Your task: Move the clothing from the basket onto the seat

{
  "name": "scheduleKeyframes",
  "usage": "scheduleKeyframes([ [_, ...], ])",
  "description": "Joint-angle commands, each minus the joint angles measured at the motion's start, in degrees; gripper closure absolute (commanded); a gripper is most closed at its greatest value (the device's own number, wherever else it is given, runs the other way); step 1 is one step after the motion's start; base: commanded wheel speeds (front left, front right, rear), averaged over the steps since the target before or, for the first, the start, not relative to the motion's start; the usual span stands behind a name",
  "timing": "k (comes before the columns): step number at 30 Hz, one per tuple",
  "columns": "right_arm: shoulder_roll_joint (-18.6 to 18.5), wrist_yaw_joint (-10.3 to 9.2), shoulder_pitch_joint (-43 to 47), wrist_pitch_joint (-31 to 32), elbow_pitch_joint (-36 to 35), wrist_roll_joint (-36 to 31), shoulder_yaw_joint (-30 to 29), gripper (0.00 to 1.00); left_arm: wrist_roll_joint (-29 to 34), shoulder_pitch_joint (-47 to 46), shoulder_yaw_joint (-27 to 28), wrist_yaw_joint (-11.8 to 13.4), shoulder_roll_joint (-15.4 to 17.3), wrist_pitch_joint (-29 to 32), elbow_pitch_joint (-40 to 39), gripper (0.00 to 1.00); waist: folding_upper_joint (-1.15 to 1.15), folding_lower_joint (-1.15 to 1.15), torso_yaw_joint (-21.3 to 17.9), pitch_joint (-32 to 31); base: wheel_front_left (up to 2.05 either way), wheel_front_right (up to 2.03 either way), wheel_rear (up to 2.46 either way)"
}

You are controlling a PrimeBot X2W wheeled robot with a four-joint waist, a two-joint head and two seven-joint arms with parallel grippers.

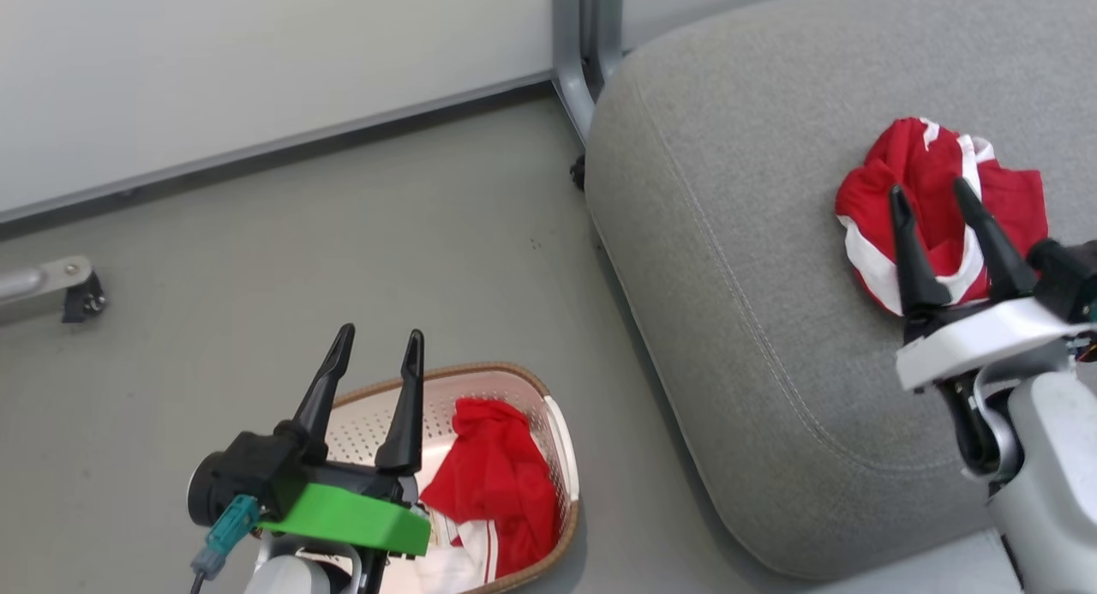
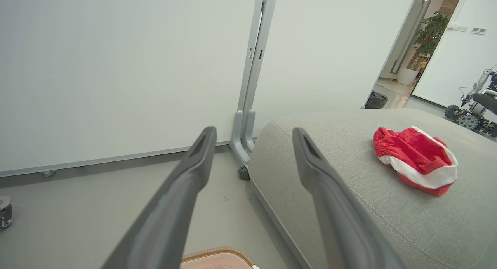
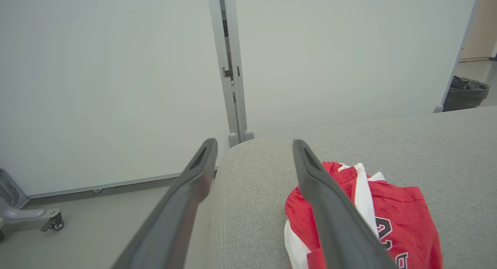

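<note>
Lowest in the head view, the left gripper (image 1: 381,333) is held over the basket (image 1: 514,372), its two dark fingers spread wide with nothing between them. Part of the basket is covered by a green bracket (image 1: 351,517) on that wrist. The basket stands on the grey floor (image 1: 343,234), near the rounded corner of the seat (image 1: 728,234). A red garment with thin white stripes (image 1: 493,483) is heaped inside it, against the basket's wall nearest the seat.

The right gripper (image 1: 931,188) is seen over the seat, its fingers likewise wide apart and gripping nothing. A red garment with a white band (image 1: 908,157) lies crumpled on the seat, well in from the stitched edge that faces the basket. The fingertips overlap it there, and contact cannot be judged.

From the left wrist, the left gripper (image 2: 253,130) points at a pale wall panel (image 2: 116,67), and just a strip of the basket's brown rim (image 2: 217,250) is caught at the bottom edge. The seat garment (image 2: 415,156) is shown from the side, with a gathered waistband. A doorway with a potted plant (image 2: 429,32) is also taken in.

From the right wrist, the right gripper (image 3: 254,141) frames the seat's edge (image 3: 240,176). Dark printed characters are revealed on the garment (image 3: 396,214).
</note>
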Motion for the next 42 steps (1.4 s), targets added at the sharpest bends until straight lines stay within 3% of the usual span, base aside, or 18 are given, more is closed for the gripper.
scheduleKeyframes([
  [1,0.63,-0.04,1.89,-0.03,-1.74,-0.51,-0.09,0.0,-0.21,1.34,0.63,-0.11,0.09,-0.02,-0.36,0.0,0.0,0.0,2.79,-3.32,0.0,0.0,0.0],
  [10,8.08,-0.04,14.24,-0.03,-16.52,-6.47,-2.79,0.0,-1.51,4.49,3.95,-0.11,0.09,-0.02,-1.15,0.0,0.0,0.0,8.16,-5.45,0.0,0.0,0.0],
  [18,14.21,-0.04,22.37,-0.03,-19.63,-11.11,-7.85,0.0,-1.9,6.2,4.64,-0.11,0.11,-0.02,-0.59,0.0,0.0,0.0,11.97,-6.72,0.0,0.0,0.0],
  [42,16.08,-0.04,22.16,-0.03,-18.25,-14.02,-8.94,0.0,-1.8,7.06,5.73,-0.11,0.09,-0.02,-0.68,0.0,0.0,0.0,12.04,-6.56,0.0,0.0,0.0],
])
